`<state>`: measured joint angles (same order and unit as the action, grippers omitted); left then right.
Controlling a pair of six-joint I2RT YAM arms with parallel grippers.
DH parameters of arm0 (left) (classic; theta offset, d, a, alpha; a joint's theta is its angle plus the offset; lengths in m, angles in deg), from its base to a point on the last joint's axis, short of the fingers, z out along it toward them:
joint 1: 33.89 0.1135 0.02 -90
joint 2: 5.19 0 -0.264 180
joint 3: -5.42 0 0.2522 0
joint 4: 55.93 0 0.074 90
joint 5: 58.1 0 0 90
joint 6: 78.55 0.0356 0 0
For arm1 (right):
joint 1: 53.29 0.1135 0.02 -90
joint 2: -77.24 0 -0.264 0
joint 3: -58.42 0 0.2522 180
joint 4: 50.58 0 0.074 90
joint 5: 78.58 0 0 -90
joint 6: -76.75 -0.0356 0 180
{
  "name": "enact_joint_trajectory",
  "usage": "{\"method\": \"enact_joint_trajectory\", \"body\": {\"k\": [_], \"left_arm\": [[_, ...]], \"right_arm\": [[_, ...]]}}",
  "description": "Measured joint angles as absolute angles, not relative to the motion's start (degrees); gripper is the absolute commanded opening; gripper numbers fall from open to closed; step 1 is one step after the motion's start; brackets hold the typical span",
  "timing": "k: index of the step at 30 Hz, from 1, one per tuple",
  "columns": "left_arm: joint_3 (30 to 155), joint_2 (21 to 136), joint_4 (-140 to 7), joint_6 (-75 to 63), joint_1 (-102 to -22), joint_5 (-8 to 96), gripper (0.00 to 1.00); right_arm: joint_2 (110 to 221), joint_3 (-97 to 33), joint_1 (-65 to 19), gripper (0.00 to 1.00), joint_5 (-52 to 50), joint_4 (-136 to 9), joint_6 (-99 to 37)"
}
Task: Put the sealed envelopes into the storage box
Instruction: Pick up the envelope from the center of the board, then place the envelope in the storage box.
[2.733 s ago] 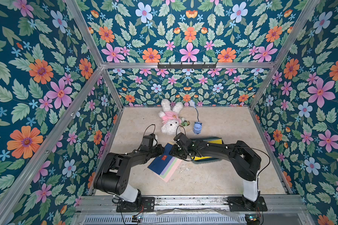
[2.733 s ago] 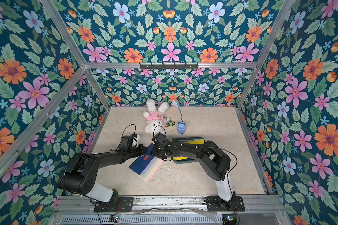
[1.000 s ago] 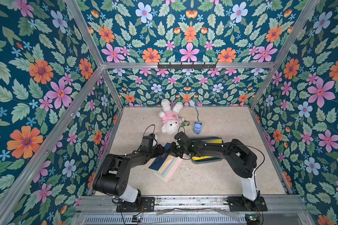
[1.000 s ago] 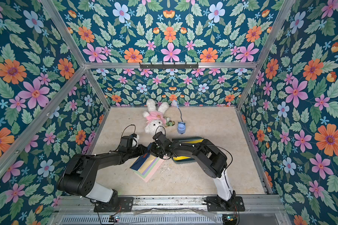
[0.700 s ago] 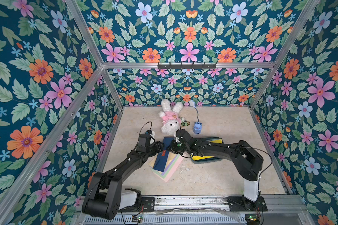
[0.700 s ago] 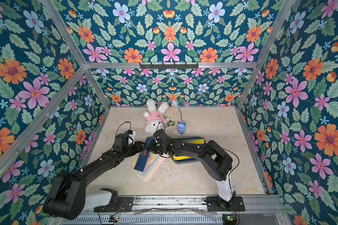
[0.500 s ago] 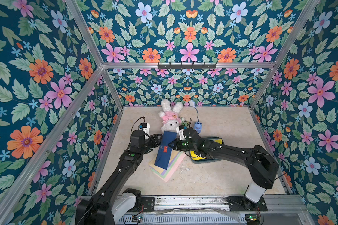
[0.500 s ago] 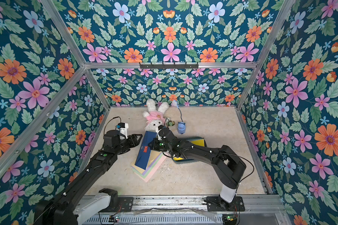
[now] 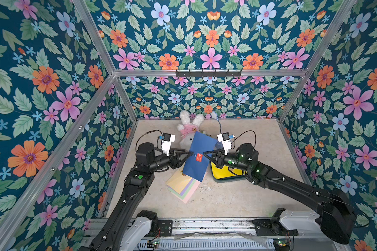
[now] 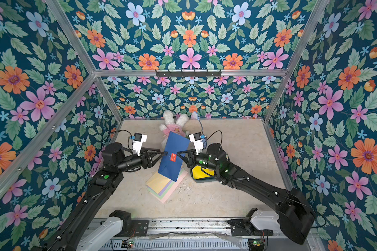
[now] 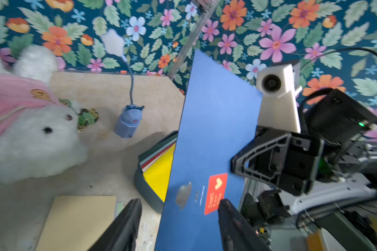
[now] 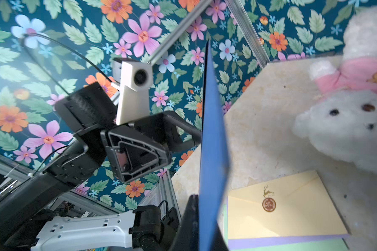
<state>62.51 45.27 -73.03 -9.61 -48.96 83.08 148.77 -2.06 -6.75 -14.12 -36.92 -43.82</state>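
In both top views the left claw [image 9: 189, 153] and right claw [image 9: 205, 154] meet over the table [image 9: 266, 134] beside the storage box [image 9: 226, 180]. Between them a navy envelope [image 9: 199, 156] stands tilted on edge in the air, its lower corner above the stack of envelopes [image 9: 183, 184] that lies next to the box on the left arm's side. The right claw is pinched tight on the envelope's box-side edge, and the left claw sits at the opposite edge. A plush rabbit [image 9: 188, 132] lies beyond the box toward the back wall. From the left wrist, that claw's fingers [image 11: 126, 223] stand well apart with the envelope passing loosely between them, so it grips nothing. The box shows a yellow envelope [image 11: 159, 173] on top of several others, a red edge among them, too tightly layered to count. A small blue toy [image 11: 128, 121] stands behind the box. From the right wrist the navy envelope is edge-on in the closed jaws, with the stack's cream envelope [image 12: 285, 208] uppermost. I'd say this is a handover: next the left arm must swing across and lay it flat inside the box. I count one envelope aloft, four colours in the stack, one box, one rabbit, one toy.
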Motion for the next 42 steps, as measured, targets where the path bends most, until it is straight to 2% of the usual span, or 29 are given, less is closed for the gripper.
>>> {"method": "enact_joint_trajectory", "body": {"k": [5,10,13,17,19,21,22,23,24,28,31,38,42], "left_arm": [[61.35,45.62,-68.81,-11.4,-49.04,92.28,0.6],[61.4,45.95,-67.56,-12.19,-49.18,96.02,0.56],[61.11,46.19,-66.6,-12.52,-49.24,97.31,0.4],[59.32,46.08,-63.08,-15.6,-49.42,98.47,0.07],[58.86,45.9,-61.44,-17.24,-49.57,98.86,0.0],[58.71,45.88,-60.24,-18.53,-49.57,98.88,0.0],[58.71,45.95,-60.16,-18.83,-49.55,98.84,0.0],[59.01,46.1,-60.42,-19.23,-49.55,98.82,0.0],[59.8,46.52,-61.14,-19.14,-49.57,98.53,0.0],[66.51,52.11,-68.59,-12.19,-50.47,94.03,0.0],[73.05,60.02,-76.07,-4.69,-53.07,89.05,0.0],[97.9,84.52,-94.73,13.49,-68.93,75.32,0.0],[114.44,98.32,-105.33,21.25,-74.25,70.75,0.0]], "right_arm": [[147.0,0.17,-7.47,0.0,-17.55,-31.48,-44.56],[147.87,1.11,-7.52,0.0,-20.98,-26.59,-46.64],[148.62,1.29,-7.54,0.0,-22.12,-24.73,-47.12],[149.4,1.57,-7.54,0.0,-23.34,-22.52,-48.17],[149.67,1.68,-7.58,0.0,-23.28,-22.21,-48.43],[149.88,1.68,-7.69,0.0,-23.28,-21.71,-49.21],[149.88,1.63,-7.67,0.24,-23.32,-21.67,-49.15],[149.86,1.44,-7.71,0.41,-23.36,-21.89,-49.06],[149.75,1.2,-7.97,0.45,-23.28,-22.52,-48.62],[146.98,2.07,-11.49,0.53,-21.81,-27.63,-43.47],[143.79,5.92,-17.81,0.53,-17.68,-31.09,-41.04],[134.76,13.04,-38.62,0.51,-4.13,-42.43,-40.67],[131.02,16.08,-47.08,0.51,1.6,-47.85,-40.8]]}}
